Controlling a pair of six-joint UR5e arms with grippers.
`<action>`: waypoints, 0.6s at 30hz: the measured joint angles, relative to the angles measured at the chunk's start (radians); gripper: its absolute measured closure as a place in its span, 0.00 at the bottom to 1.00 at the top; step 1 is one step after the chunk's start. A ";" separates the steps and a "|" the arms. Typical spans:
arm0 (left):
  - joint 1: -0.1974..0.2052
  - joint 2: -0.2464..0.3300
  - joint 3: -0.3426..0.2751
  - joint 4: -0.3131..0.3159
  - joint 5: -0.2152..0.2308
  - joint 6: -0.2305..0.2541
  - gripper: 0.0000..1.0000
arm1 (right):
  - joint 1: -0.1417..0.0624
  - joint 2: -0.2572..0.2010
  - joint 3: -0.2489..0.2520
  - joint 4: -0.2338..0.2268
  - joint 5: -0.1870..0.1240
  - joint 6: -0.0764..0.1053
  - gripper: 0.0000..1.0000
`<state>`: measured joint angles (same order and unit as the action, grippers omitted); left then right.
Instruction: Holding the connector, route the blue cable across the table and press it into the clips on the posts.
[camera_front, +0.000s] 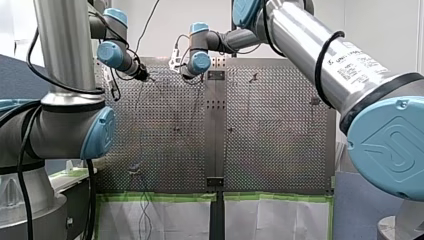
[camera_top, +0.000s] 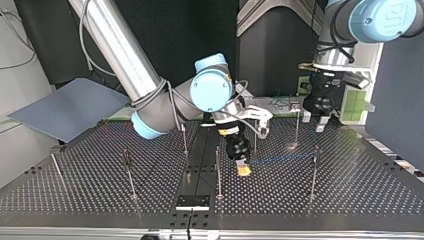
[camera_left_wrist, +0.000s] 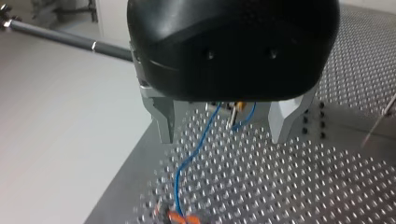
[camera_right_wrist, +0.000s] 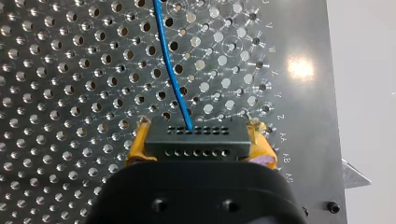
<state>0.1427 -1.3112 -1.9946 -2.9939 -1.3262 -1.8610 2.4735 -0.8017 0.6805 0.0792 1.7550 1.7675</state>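
- Right gripper (camera_top: 243, 169): yellow pads (camera_right_wrist: 136, 145) clamp connector (camera_right_wrist: 196, 139) by its ends; the rigid block is the best hold.
- Cable (camera_right_wrist: 170, 70): likely thin, light, floppy. In top view it runs toward 3 o'clock, to post (camera_top: 313, 172).
- Left gripper (camera_left_wrist: 223, 134): fingers wide, holding nothing.

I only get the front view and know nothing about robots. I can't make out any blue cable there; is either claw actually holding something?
Observer: Yes. The right wrist view shows the right gripper shut on a black rectangular plastic connector, clamped between yellow pads.
Visitor: And the cable?
Observer: A thin blue cable leaves that connector and runs out over the perforated metal table.
Visitor: Is the other claw helping?
Observer: No. In the left wrist view the left gripper has its metal fingers open, with nothing gripped.
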 joint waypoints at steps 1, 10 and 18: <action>-0.005 -0.002 0.006 0.001 0.004 0.005 0.00 | 0.000 0.000 0.000 0.000 0.000 0.000 1.00; -0.042 -0.059 0.079 0.004 0.014 0.014 0.00 | 0.001 0.000 0.000 0.000 -0.001 0.006 1.00; -0.068 -0.112 0.139 0.042 0.011 0.001 0.00 | 0.001 0.000 0.000 0.000 -0.002 0.006 1.00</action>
<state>0.0748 -1.4232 -1.8561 -2.9519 -1.3149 -1.8596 2.4742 -0.8017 0.6805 0.0796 1.7527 1.7731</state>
